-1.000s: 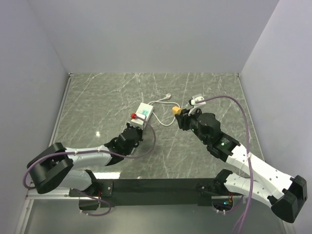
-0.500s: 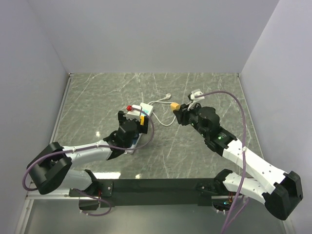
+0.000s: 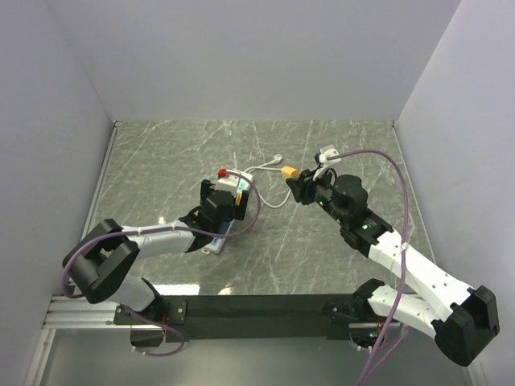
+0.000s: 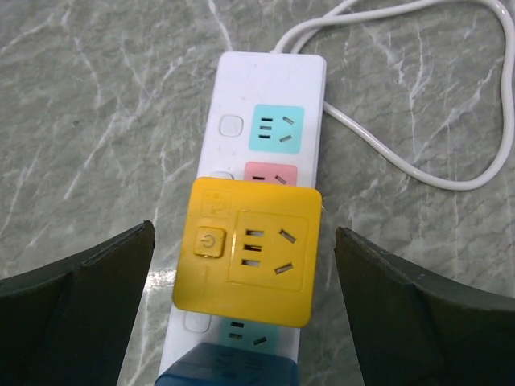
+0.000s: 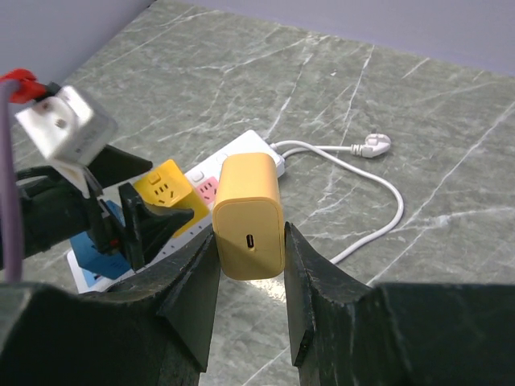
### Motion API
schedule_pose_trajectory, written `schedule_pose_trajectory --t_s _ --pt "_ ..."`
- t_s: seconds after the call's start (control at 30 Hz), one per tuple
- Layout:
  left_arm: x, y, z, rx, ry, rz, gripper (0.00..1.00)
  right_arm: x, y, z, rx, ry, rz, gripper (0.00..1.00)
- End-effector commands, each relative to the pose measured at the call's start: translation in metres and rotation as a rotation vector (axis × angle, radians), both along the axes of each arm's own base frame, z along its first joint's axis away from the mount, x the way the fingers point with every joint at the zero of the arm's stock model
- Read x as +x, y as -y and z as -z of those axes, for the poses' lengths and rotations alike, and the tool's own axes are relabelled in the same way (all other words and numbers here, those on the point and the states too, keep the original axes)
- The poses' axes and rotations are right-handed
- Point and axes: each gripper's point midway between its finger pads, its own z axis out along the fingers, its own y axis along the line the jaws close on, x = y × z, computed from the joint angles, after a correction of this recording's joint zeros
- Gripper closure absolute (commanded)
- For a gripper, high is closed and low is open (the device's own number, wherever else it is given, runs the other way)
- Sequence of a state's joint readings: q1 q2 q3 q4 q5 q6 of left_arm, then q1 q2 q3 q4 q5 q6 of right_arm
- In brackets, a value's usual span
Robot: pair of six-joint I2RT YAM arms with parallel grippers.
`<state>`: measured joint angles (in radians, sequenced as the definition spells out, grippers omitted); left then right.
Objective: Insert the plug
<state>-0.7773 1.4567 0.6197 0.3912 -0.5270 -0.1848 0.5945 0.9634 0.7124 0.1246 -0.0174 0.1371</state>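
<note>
My right gripper point(image 5: 249, 241) is shut on the yellow plug point(image 5: 248, 209), a charger block held above the table, its port facing the camera. In the top view that plug point(image 3: 289, 173) hangs right of the white power strip point(image 3: 241, 183). The strip point(image 4: 269, 88) lies flat, with a yellow socket adapter point(image 4: 249, 249) and a blue one point(image 4: 229, 368) plugged into it. A teal and a pink socket show free beyond them. My left gripper point(image 4: 244, 265) hovers open over the yellow adapter, with a gap between each finger and the adapter's sides.
The strip's white cable point(image 3: 269, 170) loops away toward the back, ending in its own plug point(image 5: 374, 145) on the marble tabletop point(image 3: 161, 161). White walls enclose the table on three sides. My left arm's purple cable point(image 3: 249, 213) arcs beside the strip.
My left gripper has opened and moved up along the strip, away from its near end. The right gripper has shifted slightly toward the back with the yellow plug.
</note>
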Motion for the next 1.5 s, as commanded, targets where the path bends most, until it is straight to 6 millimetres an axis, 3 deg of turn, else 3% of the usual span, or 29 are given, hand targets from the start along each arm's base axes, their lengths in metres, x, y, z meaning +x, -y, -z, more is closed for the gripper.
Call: schedule_pose_trajectory --t_s 0.0,0.07,0.1,0.2,0.27,0.4,0.47,0.8,0.97,1.1,1.3,1.47 --pt "0.006 0.017 -0.001 -0.016 -0.012 0.059 0.06 0.001 0.0 -0.022 0.049 0.068 -0.008 1.0" --pt "0.004 0.026 0.003 -0.028 -0.018 0.108 0.18 0.003 0.001 -0.02 0.044 0.064 0.0 1.0" --pt "0.001 0.027 0.009 -0.016 -0.026 0.134 0.39 0.003 0.001 -0.019 0.041 0.057 0.002 1.0" --pt "-0.007 0.035 0.014 -0.029 -0.029 0.204 0.86 0.004 0.001 -0.011 0.024 0.029 -0.004 1.0" --pt "-0.015 0.043 0.011 -0.051 -0.014 0.28 0.92 0.003 0.0 -0.002 0.004 0.002 -0.011 1.0" --pt "-0.029 0.053 0.011 -0.067 -0.005 0.388 0.98 0.002 0.0 0.013 -0.027 -0.053 -0.017 1.0" --pt "-0.042 0.07 0.009 -0.098 -0.003 0.506 0.99 0.001 0.001 0.019 -0.048 -0.078 -0.019 1.0" --pt "-0.097 0.116 0.035 0.01 -0.039 0.802 0.99 -0.015 0.006 0.063 -0.17 -0.293 -0.034 1.0" --pt "-0.111 0.121 0.039 0.019 -0.054 0.846 0.99 -0.02 0.008 0.088 -0.228 -0.395 -0.011 1.0" --pt "-0.119 0.127 0.048 0.063 -0.069 0.878 0.99 -0.035 0.005 0.104 -0.299 -0.468 -0.018 1.0" --pt "-0.14 0.131 0.041 0.027 -0.053 0.964 0.99 -0.055 0.022 0.115 -0.411 -0.563 0.016 1.0" --pt "-0.153 0.134 0.044 0.017 -0.082 1.013 0.99 -0.061 0.025 0.117 -0.471 -0.606 -0.013 1.0"
